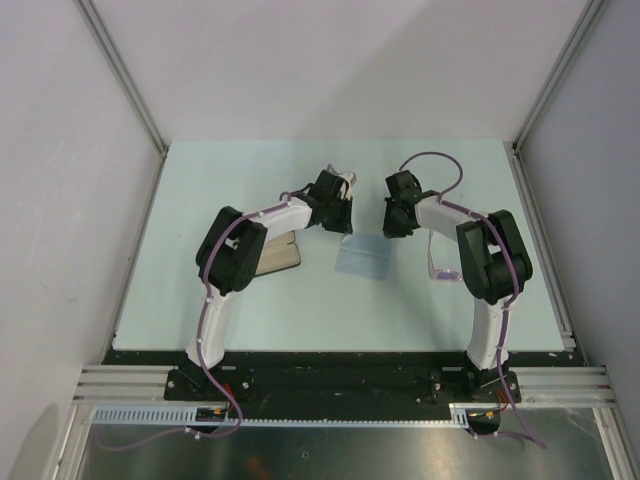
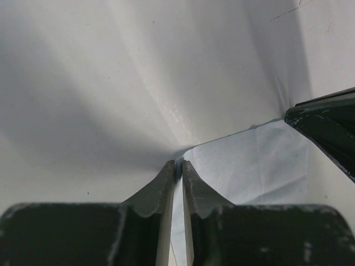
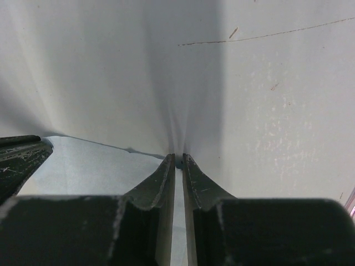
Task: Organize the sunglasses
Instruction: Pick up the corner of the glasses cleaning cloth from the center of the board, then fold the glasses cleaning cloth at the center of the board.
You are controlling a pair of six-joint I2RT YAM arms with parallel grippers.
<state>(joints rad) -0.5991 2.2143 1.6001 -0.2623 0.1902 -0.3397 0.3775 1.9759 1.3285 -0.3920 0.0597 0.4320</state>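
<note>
Nearest the arms' bases, the pale blue cloth [image 1: 362,258] lay flat on the table [image 1: 250,170], and at its far edge each tool had taken a corner. The left tool [image 2: 177,169] was pressed almost together on the left corner, and the right tool [image 3: 178,160] was pinched the same way on the right. The step looked to me like a fold or a lift of that cloth. To do it well, both corners would want to rise together and level, with the edge kept taut between them so it did not sag or slip from either thin bite. The pull should come toward the near edge, so that the corners met squarely. The sunglasses [image 1: 443,271] sat on the table, held by neither tool. They were nearer the bases than the right tool, close against that arm's elbow, just right of the cloth and apart from it. The tan case [image 1: 280,258] lay across the cloth from them, half under the left arm.
</note>
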